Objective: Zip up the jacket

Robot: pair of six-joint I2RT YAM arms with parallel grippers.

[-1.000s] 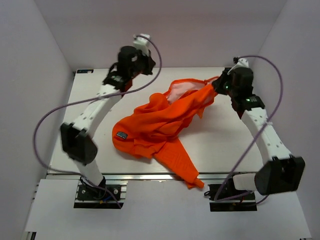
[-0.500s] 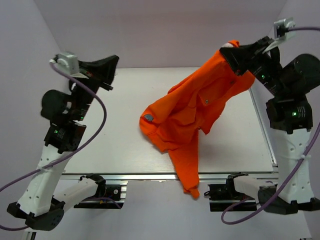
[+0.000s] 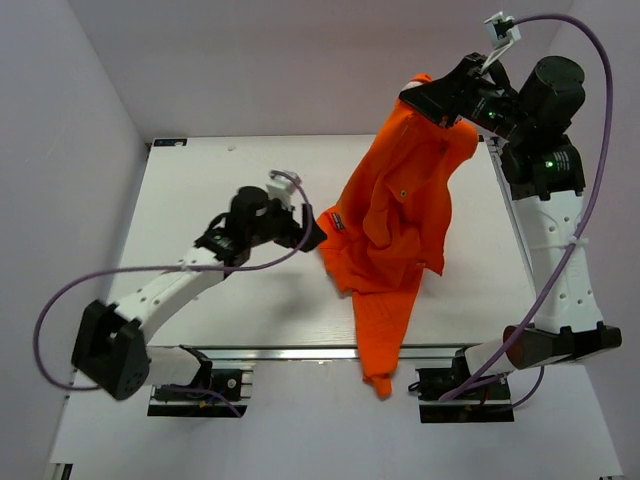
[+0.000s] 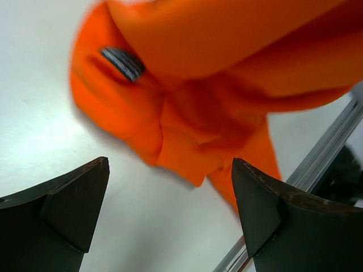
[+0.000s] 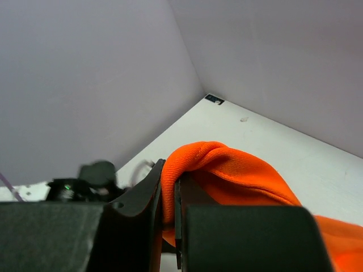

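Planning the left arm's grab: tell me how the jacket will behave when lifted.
Likely floppy: the jacket hangs in loose folds from the right gripper. Probably light: one pinch holds most of it up. Its low end drapes past the table, so it may drag.

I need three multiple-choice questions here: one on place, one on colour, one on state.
1. What holds up the bright orange fabric jacket? A the right pincer; B a wall hook; C nothing.
2. Colour of the thin trailing cables? A green; B purple; C yellow.
3. The left pincer is: A shut on a sleeve; B shut, empty; C open, empty.
A, its jaws clamp an orange fold; B, purple loops show on both sides; C, its fingers stand apart around nothing.
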